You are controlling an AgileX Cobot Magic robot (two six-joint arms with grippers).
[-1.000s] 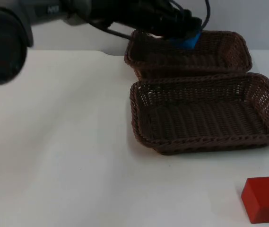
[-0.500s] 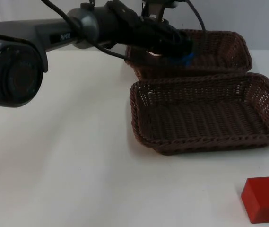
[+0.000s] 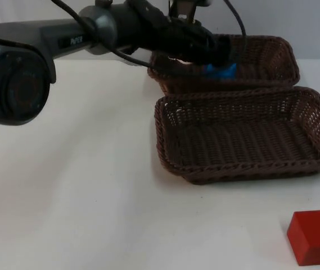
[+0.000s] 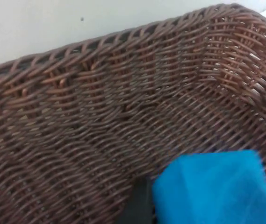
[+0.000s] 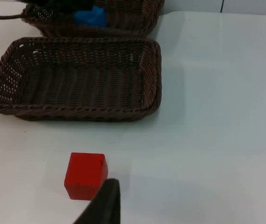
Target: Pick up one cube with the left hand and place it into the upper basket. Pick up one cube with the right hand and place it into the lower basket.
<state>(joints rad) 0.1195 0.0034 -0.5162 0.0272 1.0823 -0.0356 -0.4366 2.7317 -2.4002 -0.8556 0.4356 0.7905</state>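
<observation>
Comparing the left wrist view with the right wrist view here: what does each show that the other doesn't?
Left wrist alone: close-up weave of the upper basket, the blue cube against a left pincer fingertip. Right wrist alone: the lower basket, the red cube on the white table, the right pincer above it. Both: blue cube in the upper basket.

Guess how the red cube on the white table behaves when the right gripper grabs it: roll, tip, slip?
The red cube sits flat-faced, so it probably won't roll. Its faces look smooth and matte, so slip is likely modest. Its edges look crisp, suggesting it is rigid.
</observation>
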